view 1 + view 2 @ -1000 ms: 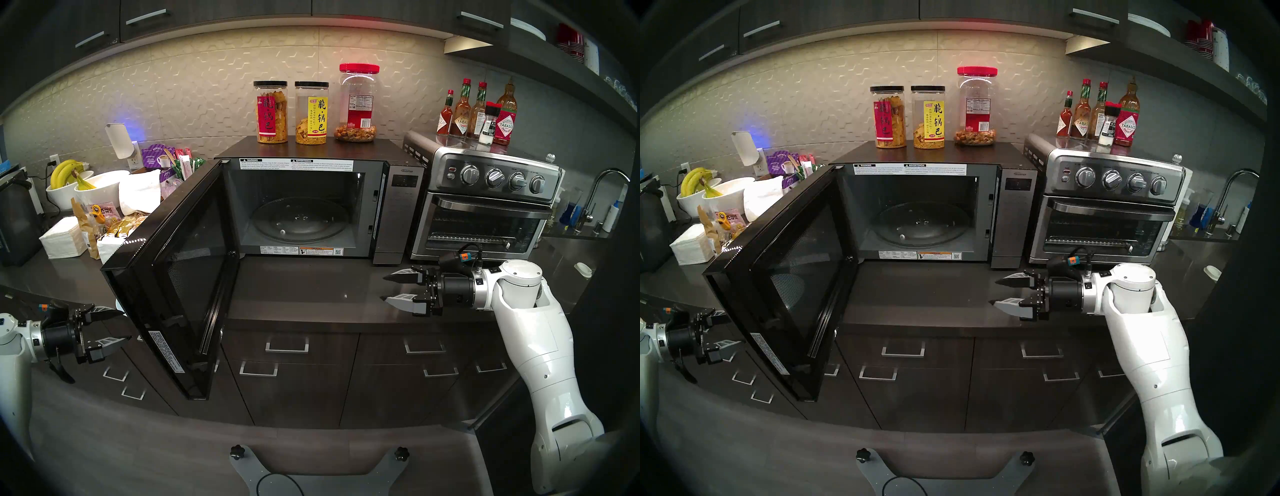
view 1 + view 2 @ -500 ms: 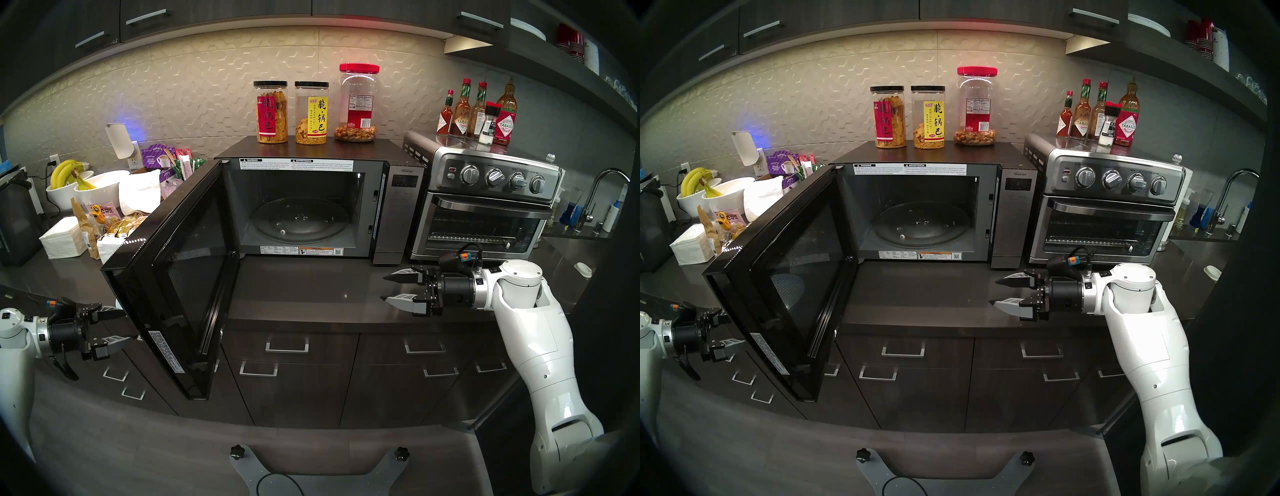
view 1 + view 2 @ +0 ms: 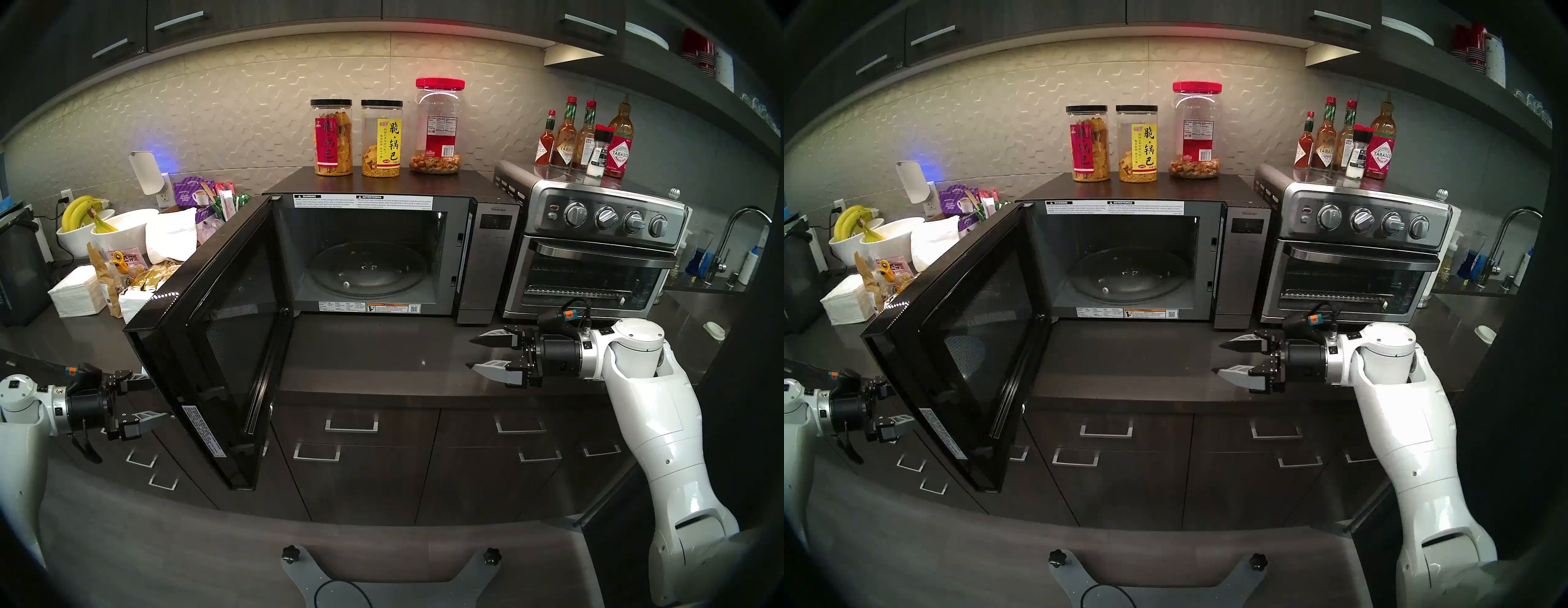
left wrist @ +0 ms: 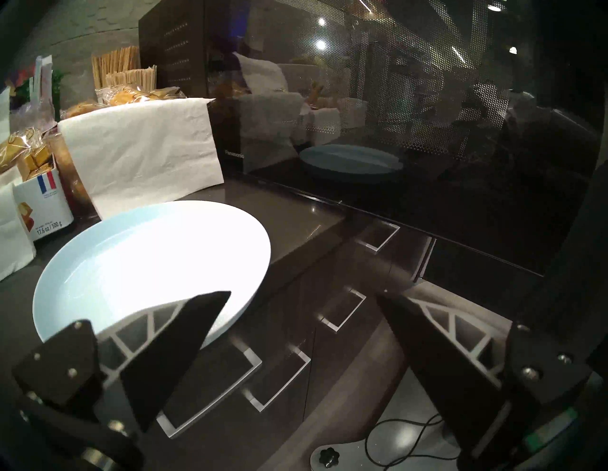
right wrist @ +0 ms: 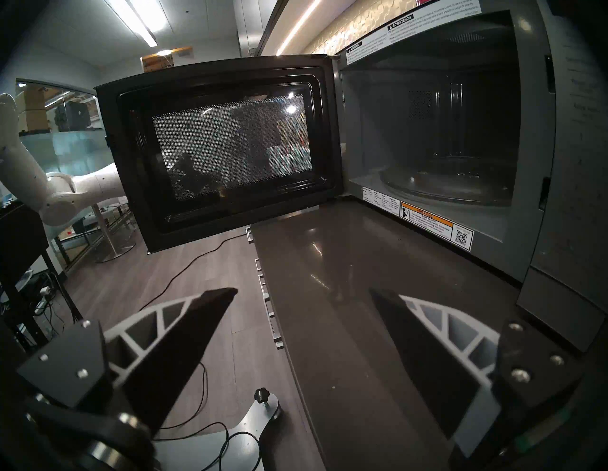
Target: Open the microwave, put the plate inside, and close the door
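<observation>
Microwave (image 3: 382,237) sits on table (image 3: 382,361), door (image 3: 212,339) swung wide to its left, cavity w/ only the glass turntable. Plate (image 4: 148,256) lies on table left of the door, behind it from my head cam. My left claw (image 4: 302,302) is spread, empty, just short of plate rim; right claw (image 3: 477,352) spread, empty, in front of microwave.

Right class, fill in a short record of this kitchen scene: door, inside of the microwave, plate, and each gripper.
door: the door is swung wide open to the left
microwave inside: the microwave holds only its glass turntable
plate: the plate lies on the counter, outside the microwave, behind the door
left gripper: the left gripper is open, empty, near the plate
right gripper: the right gripper is open, empty, above the counter
</observation>
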{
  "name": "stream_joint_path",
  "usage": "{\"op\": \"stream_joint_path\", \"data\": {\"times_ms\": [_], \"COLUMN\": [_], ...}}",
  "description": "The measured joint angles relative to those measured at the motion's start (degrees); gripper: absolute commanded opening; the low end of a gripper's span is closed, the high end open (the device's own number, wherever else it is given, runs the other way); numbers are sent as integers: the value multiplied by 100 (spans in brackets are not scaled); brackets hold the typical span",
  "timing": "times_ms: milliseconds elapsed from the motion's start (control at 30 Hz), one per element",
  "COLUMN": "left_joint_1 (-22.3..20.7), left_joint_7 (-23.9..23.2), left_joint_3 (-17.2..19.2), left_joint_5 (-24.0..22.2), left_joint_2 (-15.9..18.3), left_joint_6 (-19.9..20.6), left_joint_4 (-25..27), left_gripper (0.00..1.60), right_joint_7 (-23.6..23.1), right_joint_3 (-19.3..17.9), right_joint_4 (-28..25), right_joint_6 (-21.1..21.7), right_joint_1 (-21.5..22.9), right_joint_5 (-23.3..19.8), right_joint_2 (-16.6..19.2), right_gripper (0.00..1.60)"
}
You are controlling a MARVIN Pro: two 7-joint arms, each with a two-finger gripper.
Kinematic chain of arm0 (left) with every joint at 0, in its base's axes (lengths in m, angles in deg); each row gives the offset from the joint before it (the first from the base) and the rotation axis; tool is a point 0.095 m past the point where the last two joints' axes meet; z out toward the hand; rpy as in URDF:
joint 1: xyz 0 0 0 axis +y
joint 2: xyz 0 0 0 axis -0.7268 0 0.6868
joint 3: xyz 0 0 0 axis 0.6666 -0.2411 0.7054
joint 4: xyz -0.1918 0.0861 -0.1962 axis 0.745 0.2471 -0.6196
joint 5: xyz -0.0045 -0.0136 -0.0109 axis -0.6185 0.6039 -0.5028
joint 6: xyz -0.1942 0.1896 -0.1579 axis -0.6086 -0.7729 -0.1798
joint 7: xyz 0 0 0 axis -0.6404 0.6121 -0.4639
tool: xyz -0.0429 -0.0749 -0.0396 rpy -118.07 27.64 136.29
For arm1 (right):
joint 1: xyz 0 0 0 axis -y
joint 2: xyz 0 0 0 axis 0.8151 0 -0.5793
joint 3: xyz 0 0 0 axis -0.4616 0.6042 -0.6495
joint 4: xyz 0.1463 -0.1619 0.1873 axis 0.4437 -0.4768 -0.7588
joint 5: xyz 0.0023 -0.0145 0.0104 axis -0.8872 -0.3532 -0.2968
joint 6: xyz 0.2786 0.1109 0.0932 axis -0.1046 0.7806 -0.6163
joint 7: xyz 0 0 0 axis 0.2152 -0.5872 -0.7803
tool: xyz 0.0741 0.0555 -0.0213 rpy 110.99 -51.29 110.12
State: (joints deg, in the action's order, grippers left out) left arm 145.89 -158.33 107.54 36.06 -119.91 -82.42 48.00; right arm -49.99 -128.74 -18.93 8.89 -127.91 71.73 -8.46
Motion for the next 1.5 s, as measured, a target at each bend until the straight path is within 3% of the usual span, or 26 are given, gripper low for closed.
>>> {"op": "stream_joint_path", "data": {"times_ms": [1500], "left_joint_1": [-510], "left_joint_7": [90], "left_joint_3": [-572], "left_joint_5": [221], "left_joint_2": [168], "left_joint_6": [-51], "left_joint_4": [-394], "left_gripper": [160], "right_joint_7": [-67], "right_joint_3": [-66], "right_joint_4": [0], "right_joint_6": [18], "right_joint_1": [2], "right_joint_5": [97], "right_joint_2": [-67], "right_gripper": [160]}}
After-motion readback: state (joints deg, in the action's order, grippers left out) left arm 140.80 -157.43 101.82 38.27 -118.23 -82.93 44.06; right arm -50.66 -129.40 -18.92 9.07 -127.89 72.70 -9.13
